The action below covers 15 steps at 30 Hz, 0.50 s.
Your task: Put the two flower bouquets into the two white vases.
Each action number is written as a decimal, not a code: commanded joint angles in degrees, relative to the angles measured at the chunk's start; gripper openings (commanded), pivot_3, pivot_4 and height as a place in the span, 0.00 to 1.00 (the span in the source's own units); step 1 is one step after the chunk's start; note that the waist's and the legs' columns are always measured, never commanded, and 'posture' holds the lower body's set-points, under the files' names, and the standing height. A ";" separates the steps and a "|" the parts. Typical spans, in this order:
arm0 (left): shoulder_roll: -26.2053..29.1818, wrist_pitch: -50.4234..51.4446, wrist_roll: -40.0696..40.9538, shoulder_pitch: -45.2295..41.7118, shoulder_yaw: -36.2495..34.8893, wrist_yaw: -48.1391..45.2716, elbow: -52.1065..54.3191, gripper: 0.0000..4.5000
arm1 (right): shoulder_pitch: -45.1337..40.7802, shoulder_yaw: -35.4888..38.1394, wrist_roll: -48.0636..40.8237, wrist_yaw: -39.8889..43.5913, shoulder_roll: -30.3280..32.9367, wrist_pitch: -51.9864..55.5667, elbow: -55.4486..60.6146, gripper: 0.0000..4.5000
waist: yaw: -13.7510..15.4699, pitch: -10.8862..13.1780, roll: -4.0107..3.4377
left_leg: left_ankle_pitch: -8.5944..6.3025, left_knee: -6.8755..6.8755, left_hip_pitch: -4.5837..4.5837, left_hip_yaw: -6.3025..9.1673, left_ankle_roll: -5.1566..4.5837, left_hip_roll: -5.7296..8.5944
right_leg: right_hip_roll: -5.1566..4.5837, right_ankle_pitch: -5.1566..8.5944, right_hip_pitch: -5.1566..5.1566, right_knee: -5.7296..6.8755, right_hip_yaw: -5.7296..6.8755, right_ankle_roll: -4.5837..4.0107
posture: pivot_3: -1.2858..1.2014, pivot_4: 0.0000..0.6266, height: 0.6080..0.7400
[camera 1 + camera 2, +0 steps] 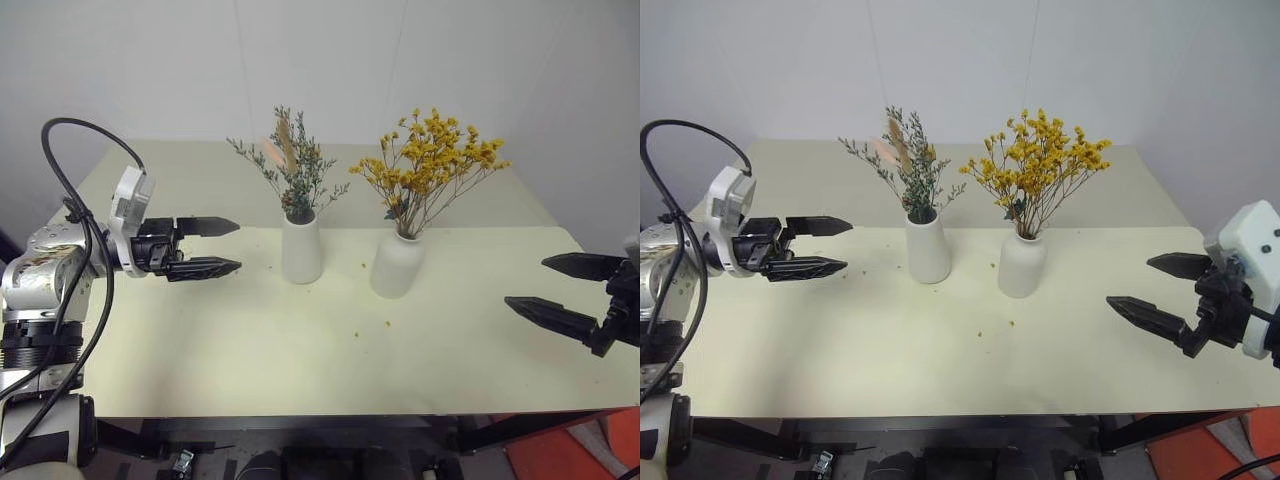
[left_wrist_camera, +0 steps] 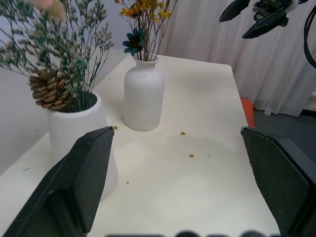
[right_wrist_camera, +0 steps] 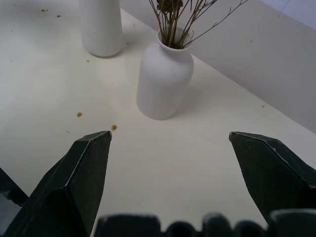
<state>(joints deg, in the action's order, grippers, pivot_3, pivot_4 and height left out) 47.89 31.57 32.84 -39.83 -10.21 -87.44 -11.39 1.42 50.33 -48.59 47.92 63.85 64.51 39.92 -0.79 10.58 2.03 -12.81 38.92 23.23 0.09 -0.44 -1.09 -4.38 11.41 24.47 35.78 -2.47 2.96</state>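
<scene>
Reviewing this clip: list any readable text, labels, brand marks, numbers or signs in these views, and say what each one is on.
None: no readable text, label, brand mark, number or sign appears in any view.
The cone vase and the bottle vase are plain white, with no print.
The table is bare of markings.
The left gripper and right gripper carry no legible lettering.

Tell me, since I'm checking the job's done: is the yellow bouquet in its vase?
In. The yellow bouquet stands upright, its stems going into the bottle vase's neck.
</scene>
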 commanded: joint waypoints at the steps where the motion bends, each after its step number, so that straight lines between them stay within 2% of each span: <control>1: 1.26 0.50 2.14 0.21 -1.97 1.05 3.24 1.00 | 0.43 2.08 1.30 0.93 1.03 -2.28 -0.32 1.00 | 0.01 0.00 0.00 | 0.00 0.00 0.00 0.00 0.00 0.00 | 0.00 0.00 0.00 0.00 0.00 0.00 | 0.52 0.24 1.00; 9: 2.28 1.81 3.35 0.07 -0.99 1.49 4.71 1.00 | 0.86 3.66 -1.05 4.36 1.72 -1.32 0.53 1.00 | 0.00 0.00 0.00 | 0.00 -0.01 0.01 0.00 0.00 -0.01 | 0.01 0.01 0.01 -0.01 0.01 0.00 | 0.52 0.24 1.00; 15: 1.79 1.04 3.65 -0.15 -1.16 3.19 5.40 1.00 | 1.35 3.76 -0.64 3.85 1.53 -1.34 0.95 1.00 | 0.08 0.00 0.00 | 0.00 -0.01 0.00 0.00 0.00 0.00 | 0.00 0.01 -0.01 -0.03 0.01 0.00 | 0.52 0.24 1.00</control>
<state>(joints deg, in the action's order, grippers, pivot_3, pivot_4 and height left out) 49.17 32.96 35.60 -39.36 -10.21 -84.85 -7.84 2.97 51.87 -49.12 52.00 64.82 63.78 40.48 -0.71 10.58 2.04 -12.81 38.91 23.24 0.09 -0.44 -1.09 -4.38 11.42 24.47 35.76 -2.46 2.97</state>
